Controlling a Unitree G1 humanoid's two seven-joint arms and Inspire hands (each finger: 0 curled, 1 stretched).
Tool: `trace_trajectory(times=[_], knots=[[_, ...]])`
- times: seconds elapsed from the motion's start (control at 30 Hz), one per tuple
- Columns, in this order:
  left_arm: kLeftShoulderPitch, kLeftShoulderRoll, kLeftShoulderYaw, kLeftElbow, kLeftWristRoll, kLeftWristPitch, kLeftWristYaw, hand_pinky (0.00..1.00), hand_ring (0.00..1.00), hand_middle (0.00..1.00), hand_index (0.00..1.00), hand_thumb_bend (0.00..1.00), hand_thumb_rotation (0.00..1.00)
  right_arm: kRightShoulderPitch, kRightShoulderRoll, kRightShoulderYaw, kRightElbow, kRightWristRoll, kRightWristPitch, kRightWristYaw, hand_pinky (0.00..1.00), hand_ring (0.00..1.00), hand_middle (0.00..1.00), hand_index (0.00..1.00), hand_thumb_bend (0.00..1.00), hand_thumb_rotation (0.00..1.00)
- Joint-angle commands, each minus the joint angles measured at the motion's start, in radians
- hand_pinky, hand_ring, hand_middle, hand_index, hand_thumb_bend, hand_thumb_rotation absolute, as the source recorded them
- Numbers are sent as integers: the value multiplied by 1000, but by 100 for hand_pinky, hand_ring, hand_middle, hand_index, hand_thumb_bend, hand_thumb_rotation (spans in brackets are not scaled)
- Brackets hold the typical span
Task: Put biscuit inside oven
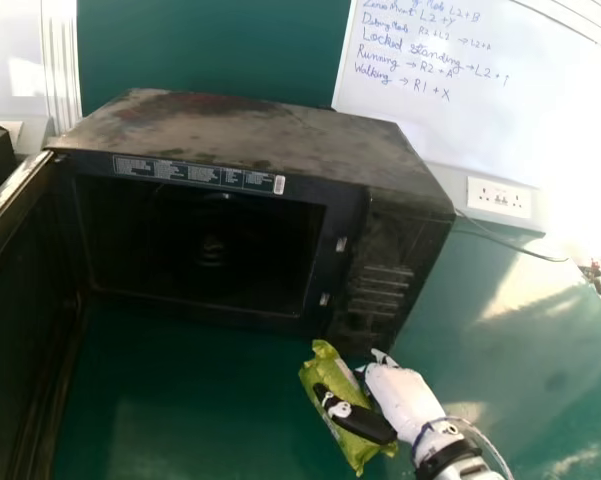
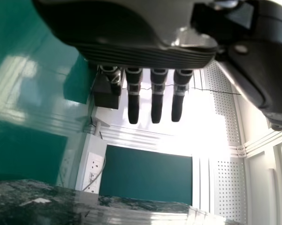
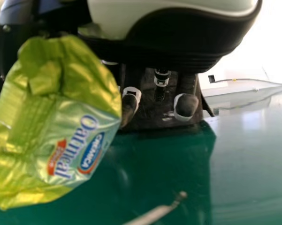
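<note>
In your head view, a green panel [image 1: 210,45] spans top centre, a handwritten whiteboard [image 1: 430,115] upper right; light streaks the counter [image 1: 480,330] lower right.

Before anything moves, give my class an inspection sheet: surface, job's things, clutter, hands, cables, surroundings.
Surface: green table, glossy, light patches.
Job's things: green biscuit packet outside the oven; oven door open.
Clutter: small unidentified item at head view's right.
Hands: right hand holds the packet; left hand open, fingers straight.
Cables: thin cable right of the oven; another along the right arm.
Surroundings: whiteboard and wall socket behind.
</note>
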Motion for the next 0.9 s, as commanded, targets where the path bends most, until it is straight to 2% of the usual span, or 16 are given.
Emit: trace_trajectory(times=[0.0, 0.17, 0.4, 0.67, 0.87], knots=[[-2, 5, 11, 10, 7, -12, -5, 76, 84, 89, 87, 85, 86, 1, 7, -20, -28, 31, 11, 15, 0, 0, 0, 9, 59, 0], [-6, 4, 10, 9, 0, -9, -7, 78, 84, 89, 87, 83, 87, -5, 17, -35, -49, 106, 36, 47, 0, 0, 0, 9, 58, 0], [-10, 3, 12, 13, 8, -9, -2, 68, 81, 86, 85, 82, 89, -18, 21, -42, -48, 194, 10, 45, 0, 0, 0, 9, 59, 0], [-11, -1, 10, 8, 13, -4, 7, 78, 84, 88, 87, 83, 87, -34, 52, 13, -90, 172, 45, 61, 0, 0, 0, 9, 59, 0], [-10, -4, 8, 8, 27, -11, 7, 78, 84, 88, 86, 85, 88, -61, 77, 58, -108, 150, 52, 57, 0, 0, 0, 9, 59, 0]])
